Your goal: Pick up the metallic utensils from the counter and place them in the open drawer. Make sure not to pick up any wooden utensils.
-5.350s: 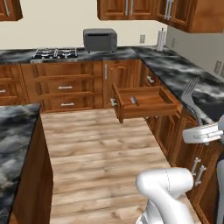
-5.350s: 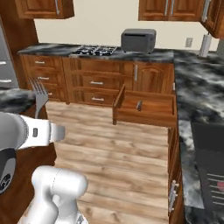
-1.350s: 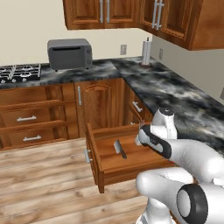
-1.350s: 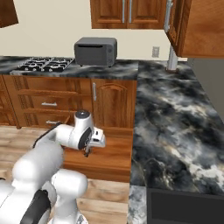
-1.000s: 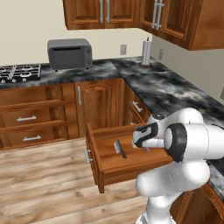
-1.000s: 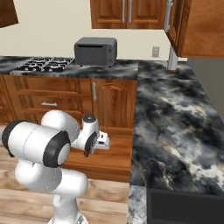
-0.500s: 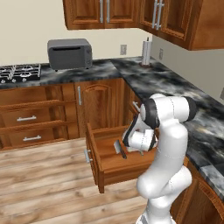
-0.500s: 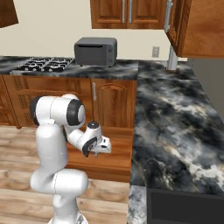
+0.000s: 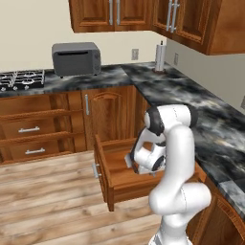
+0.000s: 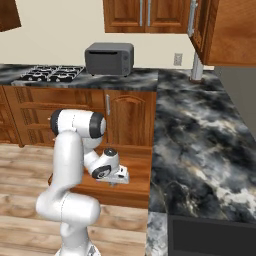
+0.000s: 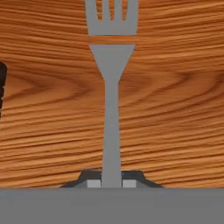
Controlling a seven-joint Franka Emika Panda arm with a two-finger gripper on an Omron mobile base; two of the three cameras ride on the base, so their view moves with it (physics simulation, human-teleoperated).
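Arm had folded lower over 0.5 s, bringing the gripper [image 11: 111, 183] down inside the open drawer [image 9: 115, 184]. Jaws pinched the fork [image 11: 110, 87] by its handle, tines pointing away over the drawer's wooden floor. A dark object [image 11: 2, 87] lay beside it. Judged: release was imminent; 1 utensil nearly delivered.
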